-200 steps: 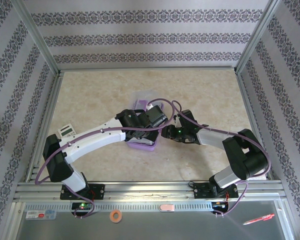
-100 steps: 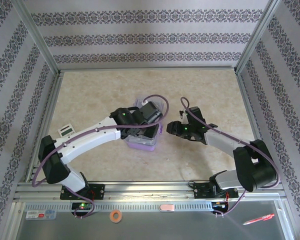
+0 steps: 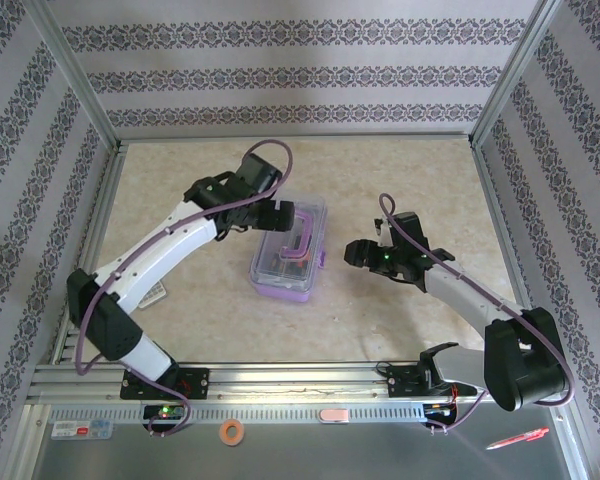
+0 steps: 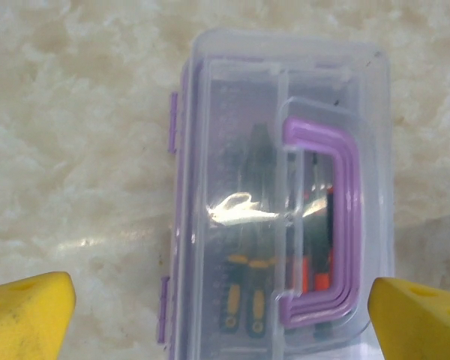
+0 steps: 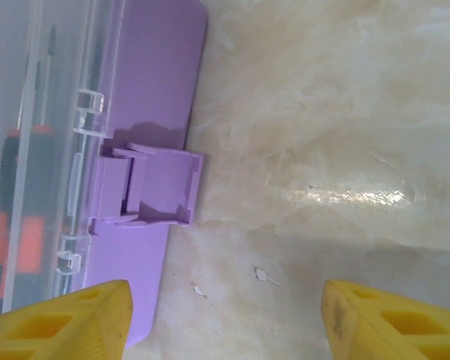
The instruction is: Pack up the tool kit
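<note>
Nearest, the right gripper (image 3: 352,254) hangs empty, jaws apart, just beside the right side of the tool kit (image 3: 290,255), prob. aimed at its purple latch (image 5: 146,187), which looks not yet snapped down. The kit sits mid-surface, clear lid shut & handle (image 4: 326,225) folded flat, tools inside; over its far end the left gripper (image 3: 283,214) is spread wide, holding nothing. Count: 1 case, 1 latch seen, 1 pair of yellow-black pliers (image 4: 236,300), min. 1 orange screwdriver (image 4: 306,271), 2 grippers.

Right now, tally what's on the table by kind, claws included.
Tool kit case: 1
Calculator, partly hidden: 1
Claws: 2, left claw and right claw, both open
Total: 4
The tools inside the case are left out.
</note>
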